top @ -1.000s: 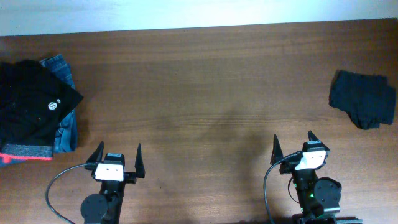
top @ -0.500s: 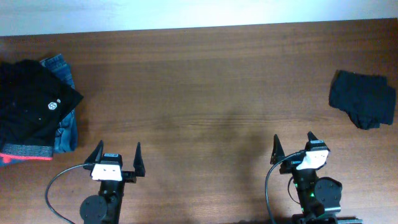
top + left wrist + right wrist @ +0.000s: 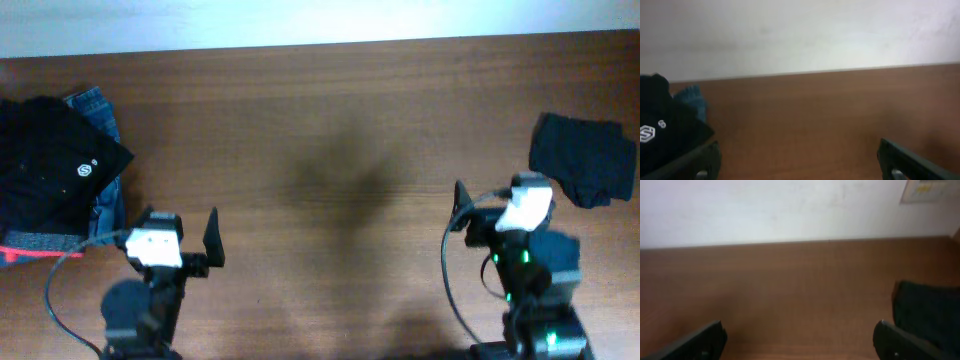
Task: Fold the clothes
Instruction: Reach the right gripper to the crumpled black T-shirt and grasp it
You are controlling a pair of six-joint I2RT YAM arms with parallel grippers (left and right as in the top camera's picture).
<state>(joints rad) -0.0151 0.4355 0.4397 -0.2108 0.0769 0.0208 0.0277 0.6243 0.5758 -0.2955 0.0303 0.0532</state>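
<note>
The jaws of the left gripper [image 3: 799, 167] are spread wide. Nothing is held or touched between them, and only the bare wooden table [image 3: 805, 115] is seen in the gap. From overhead, one of its fingers [image 3: 212, 236] is shown plainly. The other is mostly hidden beside the wrist camera, close to the pile of clothes, but it does not touch the cloth.

The jaws of the right gripper [image 3: 800, 345] are parted just as widely and are likewise empty, with bare table between them.

The pile is found at the table's left edge, just beyond the left gripper. A black garment [image 3: 45, 170] with a small white logo is laid on top of blue denim [image 3: 102, 112], and a grey band with a red stripe [image 3: 40, 243] is seen at the near end of the pile.

A dark crumpled garment [image 3: 585, 160] is placed alone near the table's right edge, just ahead of the right gripper and to its outer side, apart from it.

A pale wall [image 3: 800, 30] is seen behind the table's far edge.
</note>
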